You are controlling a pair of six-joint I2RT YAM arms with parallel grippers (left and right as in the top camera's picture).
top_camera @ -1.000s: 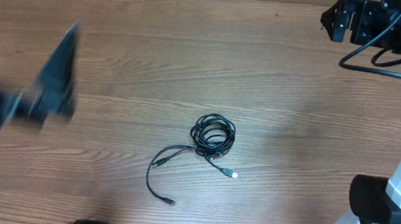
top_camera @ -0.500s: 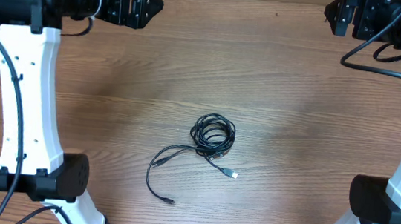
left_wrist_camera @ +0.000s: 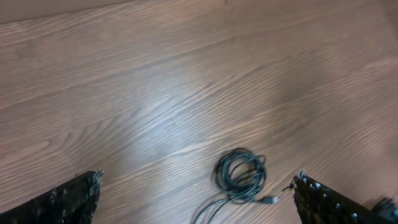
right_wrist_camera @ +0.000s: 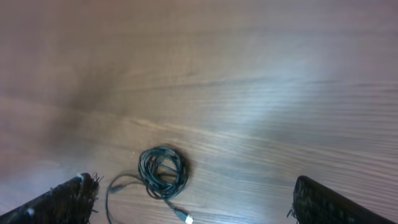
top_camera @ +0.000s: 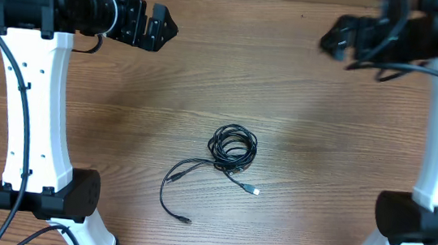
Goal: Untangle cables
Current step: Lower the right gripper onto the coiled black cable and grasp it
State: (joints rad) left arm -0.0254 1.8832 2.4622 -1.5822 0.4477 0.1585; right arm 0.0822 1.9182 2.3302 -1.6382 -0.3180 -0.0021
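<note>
Right gripper (top_camera: 334,40) further inward than before; it and left gripper (top_camera: 160,27) agape, cables (top_camera: 231,147) well apart.

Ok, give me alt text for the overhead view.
A tangle of thin black cables lies centred on the table, one silver-tipped end trailing right. The left gripper and right gripper hover open near the far edge, holding nothing.

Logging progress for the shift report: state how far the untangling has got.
Done: nothing; the cables lie as one coiled knot with three loose ends trailing on the table. In hand: nothing; both sets of jaws stand open, far from the cables. Remaining: the whole untangling.
</note>
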